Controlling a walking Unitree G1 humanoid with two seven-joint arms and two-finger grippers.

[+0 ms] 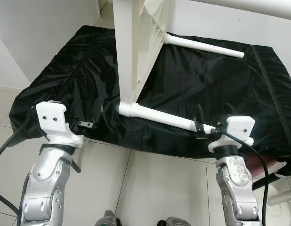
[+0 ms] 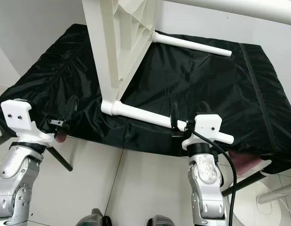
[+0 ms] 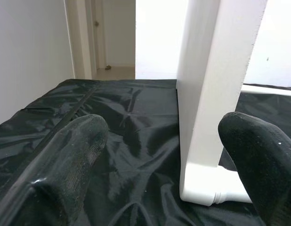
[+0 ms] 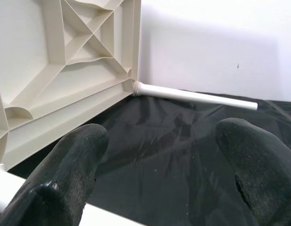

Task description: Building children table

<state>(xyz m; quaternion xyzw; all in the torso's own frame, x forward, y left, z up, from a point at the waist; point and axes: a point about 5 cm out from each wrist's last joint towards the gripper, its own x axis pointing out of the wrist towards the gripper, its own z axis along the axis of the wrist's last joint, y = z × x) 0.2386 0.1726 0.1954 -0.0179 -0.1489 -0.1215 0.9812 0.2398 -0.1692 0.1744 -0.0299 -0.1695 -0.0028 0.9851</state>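
Our right pincer (image 1: pixel 200 123) sits at the front edge of the bench, its two black fingers (image 4: pixel 72 169) spread wide and holding nothing. It hovers over the free end of the near table leg (image 1: pixel 164 118), the white tube lying on the black cover (image 1: pixel 206 80); from the head views we cannot tell whether a finger touches the tube or only stands just beside it. We judge it is placed there to steady or grasp that leg.

Our left pincer (image 1: pixel 94 118) is near the front left corner of the bench, also wide open and empty. Through its wrist camera the fingers (image 3: pixel 65 165) frame the white edge of the tabletop (image 3: pixel 216 84), well short of it.

The tabletop (image 1: pixel 136 47) stands on its edge in the middle of the bench, its ribbed underside (image 4: pixel 65 61) turned toward our right. Two legs are already plugged into its lower corners and lie flat along the cover: the near one runs toward the front right, and the far leg (image 1: pixel 206 46) runs toward the back right. Tipped up this way, the sockets face sideways where our arms can reach them. Another white bar (image 1: pixel 249 7) crosses the top right of the head views; we cannot tell what it belongs to.
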